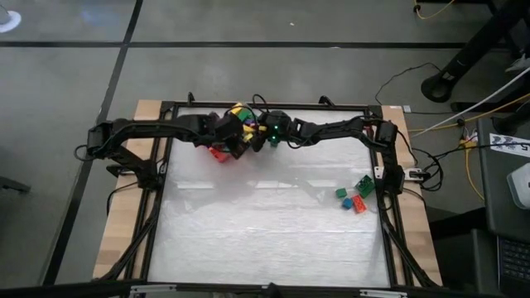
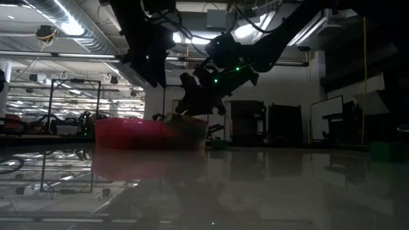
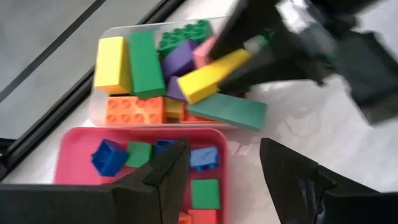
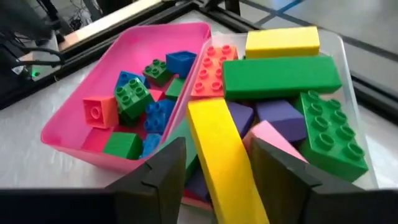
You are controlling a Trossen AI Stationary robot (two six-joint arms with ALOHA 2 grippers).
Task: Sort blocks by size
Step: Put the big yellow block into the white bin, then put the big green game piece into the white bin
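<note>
Over the far middle of the table, both arms meeting above two trays side by side. In the clear tray, the big blocks: long green bar across the top, yellow bars, an orange studded plate, purple wedges, a chunky green brick with two rows of studs. In the pink tray, the small ones: squarish blue, green and orange-red cubes, studs up or tipped over. Right gripper low over the clear tray, a long yellow bar lying smooth side up between its parted fingers, no clamp to be seen. Left gripper above the pink tray's edge, fingers part open, nothing between them. Off near the table's right edge, a few loose green, blue and red bricks.
</note>
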